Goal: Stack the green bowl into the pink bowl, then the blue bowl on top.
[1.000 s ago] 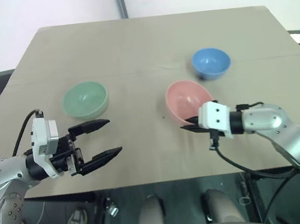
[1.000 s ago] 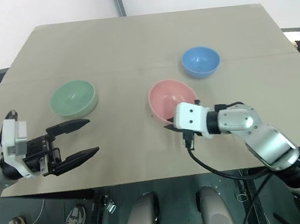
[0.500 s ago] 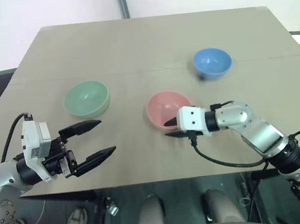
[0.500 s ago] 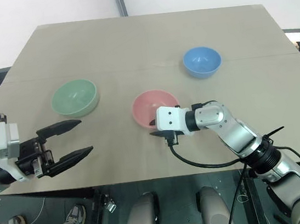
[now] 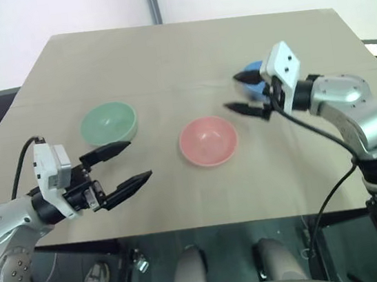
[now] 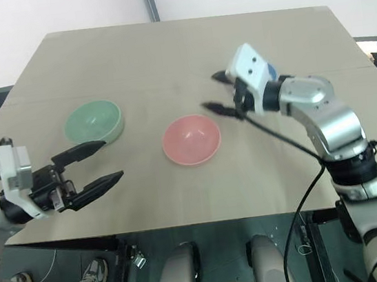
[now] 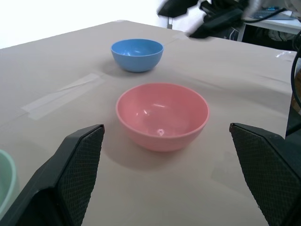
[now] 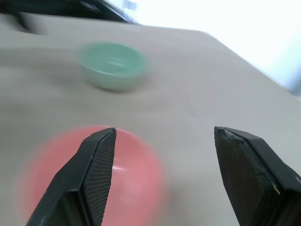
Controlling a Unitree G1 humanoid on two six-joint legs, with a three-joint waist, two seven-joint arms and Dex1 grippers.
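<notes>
The pink bowl (image 5: 208,140) sits upright in the middle of the table, free of both grippers. To its left lies the green bowl (image 5: 107,123). The blue bowl (image 7: 137,54) stands behind and to the right of the pink one; from the head views it is mostly hidden by my right gripper (image 5: 232,92). That gripper hangs open and empty above the table, between the pink and blue bowls. My left gripper (image 5: 139,160) is open and empty near the front edge, just in front of the green bowl and pointing towards the pink one.
The tan table (image 5: 184,51) has a tape seam (image 7: 61,92) running across it behind the bowls. Its front edge lies close under my left gripper. A black cable trails from my right wrist.
My right gripper slid the pink bowl left to the table's middle, opened and let it go, then rose and swung back right towards the blue bowl. The left gripper has stayed put.
</notes>
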